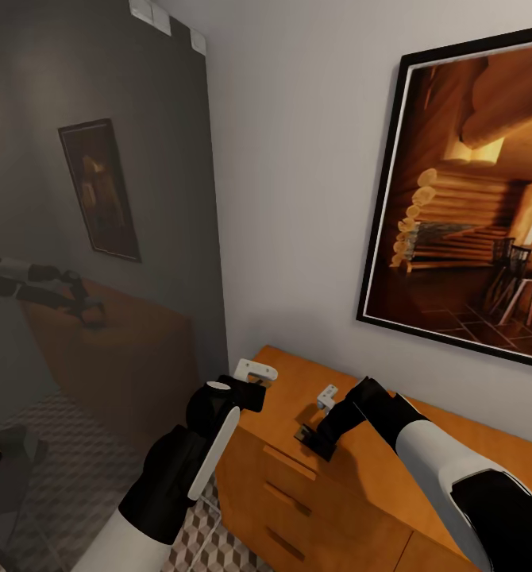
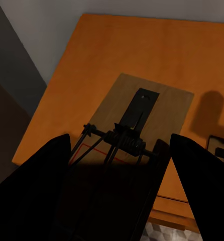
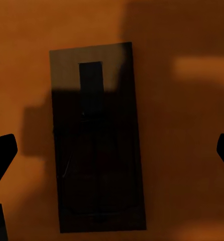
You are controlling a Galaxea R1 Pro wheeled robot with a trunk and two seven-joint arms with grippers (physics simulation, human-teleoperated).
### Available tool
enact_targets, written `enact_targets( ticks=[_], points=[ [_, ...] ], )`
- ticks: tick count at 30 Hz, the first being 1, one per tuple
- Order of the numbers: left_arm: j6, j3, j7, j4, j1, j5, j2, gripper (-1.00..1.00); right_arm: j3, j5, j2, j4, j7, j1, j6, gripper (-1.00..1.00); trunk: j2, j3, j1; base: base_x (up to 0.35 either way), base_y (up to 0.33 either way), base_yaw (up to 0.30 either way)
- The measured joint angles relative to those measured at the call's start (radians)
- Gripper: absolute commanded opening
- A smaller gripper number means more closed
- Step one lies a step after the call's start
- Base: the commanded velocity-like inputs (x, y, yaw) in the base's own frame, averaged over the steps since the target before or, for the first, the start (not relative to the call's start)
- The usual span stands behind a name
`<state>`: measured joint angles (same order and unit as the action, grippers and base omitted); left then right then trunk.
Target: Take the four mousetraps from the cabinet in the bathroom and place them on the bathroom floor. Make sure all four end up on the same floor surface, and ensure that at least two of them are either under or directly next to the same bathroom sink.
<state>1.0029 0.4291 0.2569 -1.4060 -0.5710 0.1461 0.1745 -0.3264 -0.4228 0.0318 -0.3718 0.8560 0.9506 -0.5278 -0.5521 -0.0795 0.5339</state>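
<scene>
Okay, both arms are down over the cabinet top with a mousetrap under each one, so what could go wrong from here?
1. The left gripper straddles a mousetrap near the cabinet edge; a nudge could push it off.
2. The right gripper is open wide over a flat mousetrap; closing may scrape the top and miss.

2 mousetraps flat on cabinet top.

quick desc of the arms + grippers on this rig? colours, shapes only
Both arms: glossy white shells alternating with black segments, rounded links. Left arm has a white oval panel along a black forearm and a white bracket at the wrist. Right arm has a white forearm and a black wrist with a small white bracket. Fingers are plain matte black wedges. No cables or markings visible.
</scene>
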Motion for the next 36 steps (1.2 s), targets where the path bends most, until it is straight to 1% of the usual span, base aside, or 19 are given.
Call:
enact_targets(
  ticks=[10, 12, 16, 21, 36],
  points=[
    [0.000, 0.002, 0.000, 0.000, 0.000, 0.000, 0.000, -1.00, -0.001, 0.000, -0.003, 0.005, 0.013, 0.000, 0.001, 1.00, 0.000, 0.000, 0.000, 0.000, 0.000, 0.000],
    [0.000, 0.002, 0.000, 0.000, 0.000, 0.000, 0.000, -1.00, -0.002, 0.000, -0.004, 0.008, 0.015, 0.000, 0.002, 1.00, -0.014, -0.006, 0.008, 0.000, 0.000, 0.000],
    [0.000, 0.002, 0.000, 0.000, 0.000, 0.000, 0.000, -1.00, -0.002, -0.001, -0.015, 0.016, 0.015, 0.000, 0.002, 1.00, -0.042, -0.019, 0.023, 0.000, 0.000, 0.000],
    [0.000, 0.002, -0.001, 0.000, 0.000, 0.000, 0.000, -1.00, -0.002, -0.001, -0.022, 0.026, 0.014, 0.000, 0.002, 1.00, -0.042, -0.019, 0.023, 0.000, 0.000, 0.000],
    [0.000, 0.003, 0.000, 0.000, 0.000, 0.000, 0.000, -1.00, -0.002, -0.002, -0.024, 0.029, 0.008, 0.000, 0.002, 1.00, -0.042, -0.019, 0.023, 0.000, 0.000, 0.000]
  ],
)
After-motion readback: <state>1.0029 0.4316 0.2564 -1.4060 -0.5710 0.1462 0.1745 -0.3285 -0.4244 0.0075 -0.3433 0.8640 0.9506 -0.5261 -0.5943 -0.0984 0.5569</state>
